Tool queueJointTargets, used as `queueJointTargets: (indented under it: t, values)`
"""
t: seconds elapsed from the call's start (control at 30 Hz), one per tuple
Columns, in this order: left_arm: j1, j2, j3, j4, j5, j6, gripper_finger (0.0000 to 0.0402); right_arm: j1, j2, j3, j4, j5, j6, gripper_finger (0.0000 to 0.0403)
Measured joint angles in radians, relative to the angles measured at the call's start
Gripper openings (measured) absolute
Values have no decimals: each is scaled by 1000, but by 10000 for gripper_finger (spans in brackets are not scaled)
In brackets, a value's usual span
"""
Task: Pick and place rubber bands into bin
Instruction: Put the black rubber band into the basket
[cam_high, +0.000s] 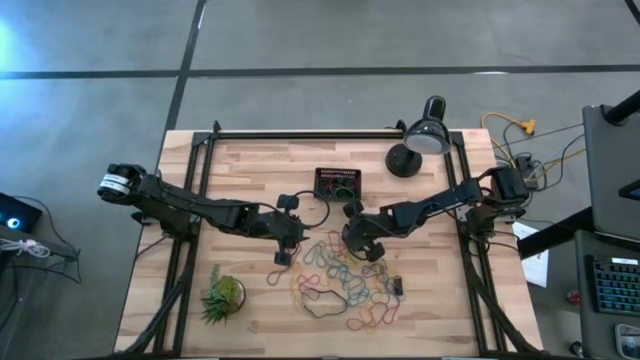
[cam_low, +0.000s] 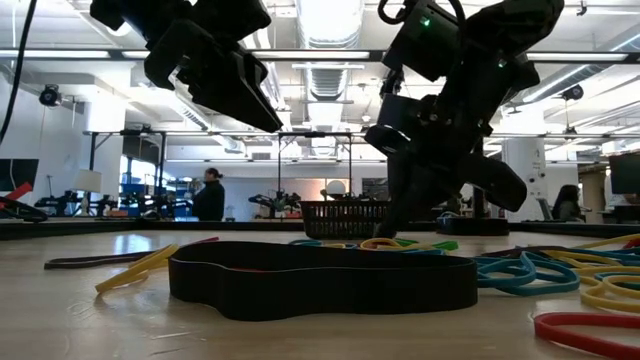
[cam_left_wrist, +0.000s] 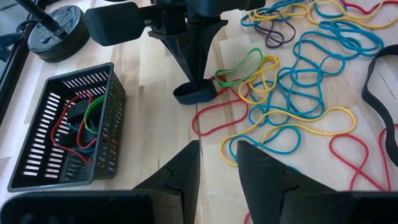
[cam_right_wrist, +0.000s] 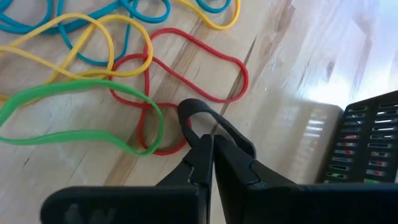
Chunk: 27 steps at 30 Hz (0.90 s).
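Many rubber bands (cam_high: 340, 278) in red, blue, yellow, green and black lie loose on the wooden table. The black slotted bin (cam_high: 338, 182) stands beyond them; in the left wrist view the bin (cam_left_wrist: 68, 134) holds red, green and blue bands. My right gripper (cam_right_wrist: 205, 127) is shut, its tips down on the table at a red band, at the pile's far edge. It also shows in the left wrist view (cam_left_wrist: 196, 93). My left gripper (cam_left_wrist: 217, 146) is open and hovers above the table just left of it, touching nothing. My right gripper pinches a black rubber band (cam_right_wrist: 186, 126) between the tips of its two fingers. The fingers (cam_left_wrist: 193, 68) come from above, pointing down onto the table. The rest of the band (cam_right_wrist: 199, 62) stands in a small loop at the fingertips.
A black desk lamp (cam_high: 420, 140) stands at the far right, beside the bin. A spiky green plant (cam_high: 222, 295) sits at the near left. A wide black band (cam_low: 320, 280) lies at the near side of the pile. Bare wood shows around the bin and left of the pile.
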Motion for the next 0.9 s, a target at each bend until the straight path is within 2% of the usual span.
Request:
queueJointTargets:
  t: [0.23,0.63,0.9]
  values:
    - [0,0,0,0,0,0,91,0,0,0,-33,-5,-5,15]
    - [0,0,0,0,0,0,91,0,0,0,-33,-7,-1,91]
    - [0,0,0,0,0,0,91,0,0,0,-34,1,4,115]
